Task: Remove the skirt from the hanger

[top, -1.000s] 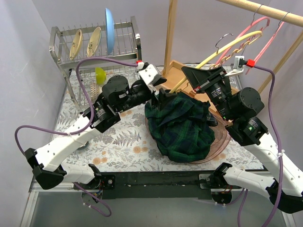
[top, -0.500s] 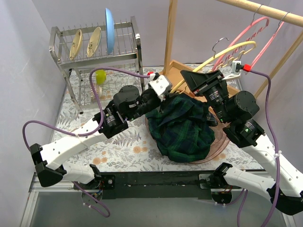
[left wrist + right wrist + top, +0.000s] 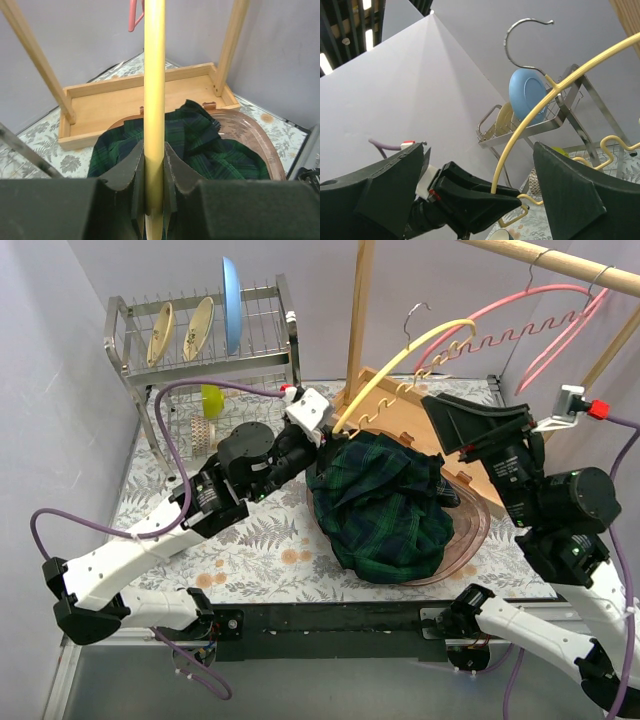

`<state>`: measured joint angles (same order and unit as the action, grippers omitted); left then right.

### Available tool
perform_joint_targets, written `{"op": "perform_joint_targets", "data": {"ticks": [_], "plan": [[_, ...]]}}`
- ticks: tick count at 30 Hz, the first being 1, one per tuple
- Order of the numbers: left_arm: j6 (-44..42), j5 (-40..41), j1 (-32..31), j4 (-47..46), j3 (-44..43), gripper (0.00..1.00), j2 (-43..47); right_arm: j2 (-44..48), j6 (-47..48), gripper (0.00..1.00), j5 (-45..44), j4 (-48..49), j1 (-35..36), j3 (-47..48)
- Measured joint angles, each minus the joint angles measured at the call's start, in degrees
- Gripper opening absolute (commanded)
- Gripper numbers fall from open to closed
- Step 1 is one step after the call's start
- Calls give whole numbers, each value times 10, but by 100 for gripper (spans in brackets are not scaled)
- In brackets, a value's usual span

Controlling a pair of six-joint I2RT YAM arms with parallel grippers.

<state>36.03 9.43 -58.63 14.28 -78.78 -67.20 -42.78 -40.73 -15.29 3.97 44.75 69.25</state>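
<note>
The dark green plaid skirt [image 3: 385,502] lies heaped in a pinkish see-through bowl [image 3: 478,532]. It shows in the left wrist view too, the skirt [image 3: 200,145] below the jaws. The yellow hanger [image 3: 400,358] slants up from the skirt's left edge to its metal hook [image 3: 412,314]. My left gripper [image 3: 332,437] is shut on the hanger's lower end, the yellow bar [image 3: 154,75] clamped between the left gripper's pads [image 3: 154,185]. My right gripper [image 3: 482,430] stands open to the right of the hanger, touching nothing. In its own view the right gripper [image 3: 480,200] frames the hanger [image 3: 560,85].
A wooden rail [image 3: 560,262] carries a pink hanger [image 3: 500,315]; its post [image 3: 360,310] stands on a wooden base tray [image 3: 120,100]. A dish rack [image 3: 200,350] with plates and a green cup [image 3: 212,400] stands at the back left.
My right gripper opened, let go of the hanger and drew back to the right. My left gripper shut on the hanger's lower end. The hanger swung up and left; the skirt stayed put.
</note>
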Motion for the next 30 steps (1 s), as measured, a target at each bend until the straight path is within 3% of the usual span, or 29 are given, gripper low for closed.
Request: {"op": "perform_joint_targets", "data": {"ticks": [5, 13, 23, 30], "plan": [[17, 55, 0, 52, -59, 0, -31, 16, 21, 98, 31, -42, 0, 31], [48, 90, 0, 122, -49, 0, 3, 50, 50, 98, 56, -118, 0, 69], [74, 122, 0, 191, -54, 0, 46, 95, 79, 98, 35, -142, 0, 79], [92, 37, 3, 223, -71, 0, 49, 96, 89, 98, 25, -148, 0, 79]]}}
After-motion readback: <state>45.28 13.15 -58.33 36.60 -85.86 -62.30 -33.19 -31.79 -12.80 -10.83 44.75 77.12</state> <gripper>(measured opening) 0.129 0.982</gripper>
